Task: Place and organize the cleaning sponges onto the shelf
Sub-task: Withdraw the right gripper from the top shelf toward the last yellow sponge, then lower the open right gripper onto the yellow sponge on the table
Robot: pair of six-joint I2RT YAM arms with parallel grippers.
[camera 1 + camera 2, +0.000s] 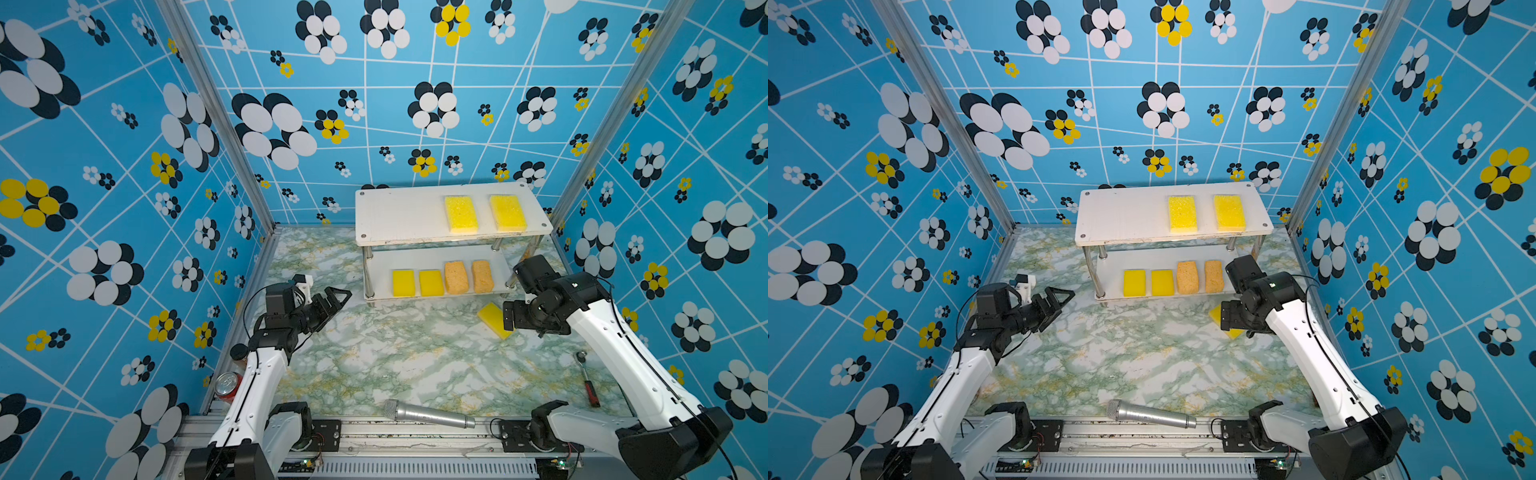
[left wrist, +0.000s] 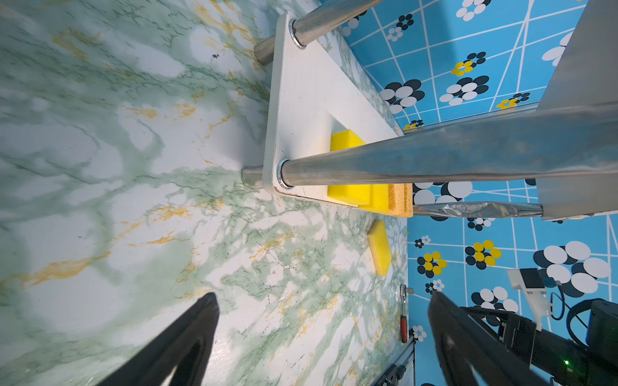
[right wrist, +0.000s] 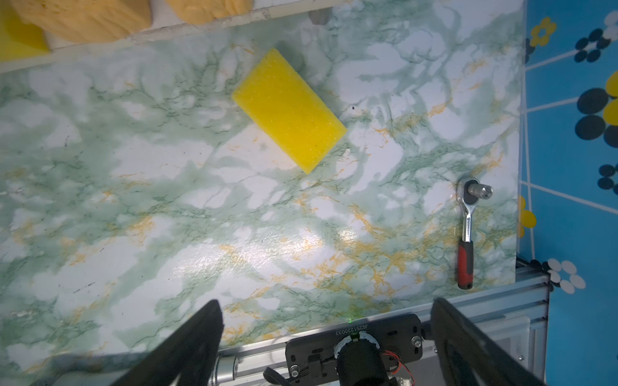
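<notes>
The marble-patterned desk (image 1: 374, 365) fills most of my feed, green and gold veins on white. At its far side stands the shelf (image 1: 399, 216), two white boards on shiny chrome tube legs.

Both arms hang over the desk in front of it. The left pincer (image 2: 321, 299) points toward the shelf's near leg, its fingers wide apart with nothing between them. The right pincer (image 3: 327, 301) is spread just as wide and is equally empty, near the shelf's other end. A silver microphone (image 1: 428, 414) lies along the desk's near edge.

Now the sponges. The first long sponge (image 1: 460, 214) and the second long sponge (image 1: 508, 212) are flat yellow rectangles with a pitted face. They lie side by side, a gap between them, on the right half of the top board in both top views. The loose long sponge (image 3: 289, 110), same colour and shape, lies flat and skewed on the desk just in front of the shelf. It sits ahead of the right pincer's fingers without touching them (from above, the pincer's body hides part of it). A red-handled ratchet wrench (image 3: 466, 234) lies near the desk's right edge.

The lower board holds a tidy row of four. One orange-tan sponge (image 1: 456, 277) and the other orange-tan sponge (image 1: 482, 276) are porous with rounded ends. Beside them are one small yellow sponge (image 1: 403, 283) and the other small yellow sponge (image 1: 431, 283), smooth bright blocks.
</notes>
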